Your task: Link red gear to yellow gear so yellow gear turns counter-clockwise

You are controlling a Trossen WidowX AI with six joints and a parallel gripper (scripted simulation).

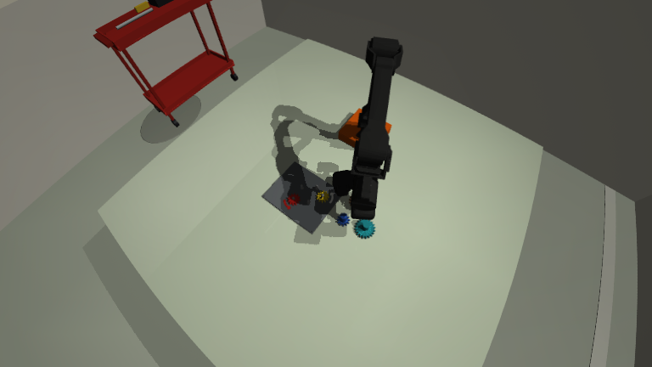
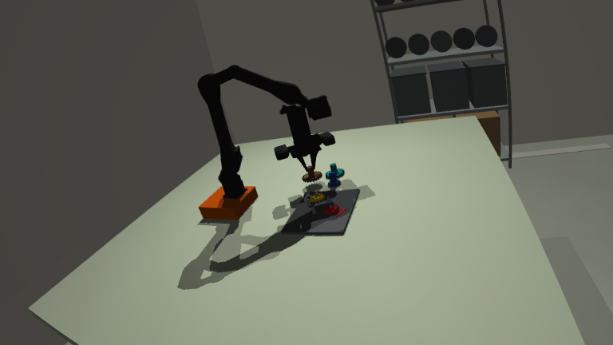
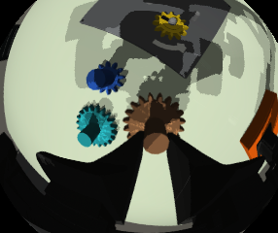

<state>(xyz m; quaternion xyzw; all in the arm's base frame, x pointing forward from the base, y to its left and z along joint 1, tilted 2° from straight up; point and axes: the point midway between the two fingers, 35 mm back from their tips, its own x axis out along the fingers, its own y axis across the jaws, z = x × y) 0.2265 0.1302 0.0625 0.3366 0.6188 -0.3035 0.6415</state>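
Note:
My gripper [image 2: 310, 168] [image 3: 155, 136] is shut on the upright handle of the brown gear [image 2: 311, 177] [image 3: 141, 115], which hangs level a little above the table; the arm mostly hides it in the top view. The blue gear [image 1: 342, 219] [image 2: 334, 183] [image 3: 112, 79] and larger teal gear [image 1: 364, 229] [image 2: 340, 172] [image 3: 102, 127] stand on the table beside the grey board [image 1: 307, 224] [image 2: 350, 199] [image 3: 102, 16]. The red gear [image 1: 292, 200] [image 2: 331, 209] and yellow gear [image 1: 322, 198] [image 2: 317, 198] [image 3: 171, 30] sit on the board. The empty pegs are small and shadowed.
The orange arm base [image 1: 348, 132] [image 2: 216, 211] [image 3: 262, 125] stands on the table behind the board. The arm's shadow crosses the board. A red cart [image 1: 189, 81] and a shelf rack [image 2: 444, 55] stand away from the table.

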